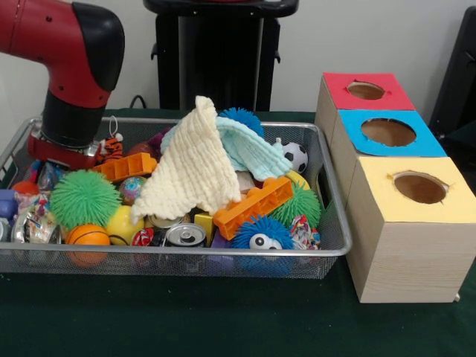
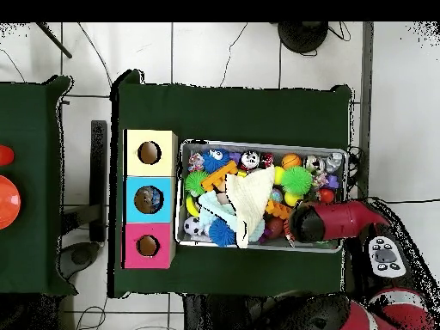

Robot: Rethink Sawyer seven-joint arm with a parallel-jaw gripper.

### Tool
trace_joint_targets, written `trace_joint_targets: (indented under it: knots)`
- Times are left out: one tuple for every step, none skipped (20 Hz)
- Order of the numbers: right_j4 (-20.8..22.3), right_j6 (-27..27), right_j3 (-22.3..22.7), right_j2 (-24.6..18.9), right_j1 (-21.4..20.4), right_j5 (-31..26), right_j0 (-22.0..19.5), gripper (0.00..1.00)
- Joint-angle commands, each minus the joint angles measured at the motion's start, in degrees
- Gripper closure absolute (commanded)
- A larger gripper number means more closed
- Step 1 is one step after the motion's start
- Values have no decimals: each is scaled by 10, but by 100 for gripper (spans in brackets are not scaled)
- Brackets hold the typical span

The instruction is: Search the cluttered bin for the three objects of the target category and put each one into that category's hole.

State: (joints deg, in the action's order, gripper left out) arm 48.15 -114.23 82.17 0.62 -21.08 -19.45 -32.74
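Observation:
A wire mesh bin [image 1: 223, 253] on the green table is heaped with toys. A cream cloth [image 1: 195, 167] and a pale blue cloth [image 1: 251, 149] are draped over the pile. Around them lie two orange bricks [image 1: 253, 207], a green spiky ball [image 1: 84, 198], a blue spiky ball with eyes [image 1: 260, 235], a soccer ball [image 1: 296, 156] and a drinks can [image 1: 186, 236]. My arm's wrist [image 1: 68, 130] reaches down into the bin's far left corner, beside a tiger toy [image 1: 111, 147]. The gripper below it is buried behind the toys. The overhead view shows the arm's end [image 2: 306, 222] over the bin [image 2: 262, 144].
Three wooden boxes stand in a row right of the bin, each with a round hole: red top [image 1: 366, 91], blue top [image 1: 388, 132], yellow top [image 1: 419, 187]. From above they are yellow [image 2: 149, 153], blue [image 2: 149, 199], red [image 2: 148, 245]. A second green table [image 2: 34, 172] holds orange things.

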Motion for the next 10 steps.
trace_joint_targets:
  knots:
    - [-5, -68, -55, -43, 137, 103, -10, 0]
    - [-9, -67, -51, -46, 134, 106, -13, 0]
    - [-13, -65, -47, -48, 132, 108, -16, 0]
    - [-17, -67, -45, -49, 130, 110, -17, 0]
    - [-22, -72, -42, -47, 129, 110, -16, 0]
    - [-30, -78, -36, -45, 124, 107, -15, 0]
    - [-38, -83, -31, -44, 120, 103, -14, 0]
    - [-42, -73, -23, -53, 112, 97, -21, 0]
    - [-46, -66, -12, -60, 104, 92, -26, 0]
    - [-49, -65, -3, -61, 95, 90, -25, 0]
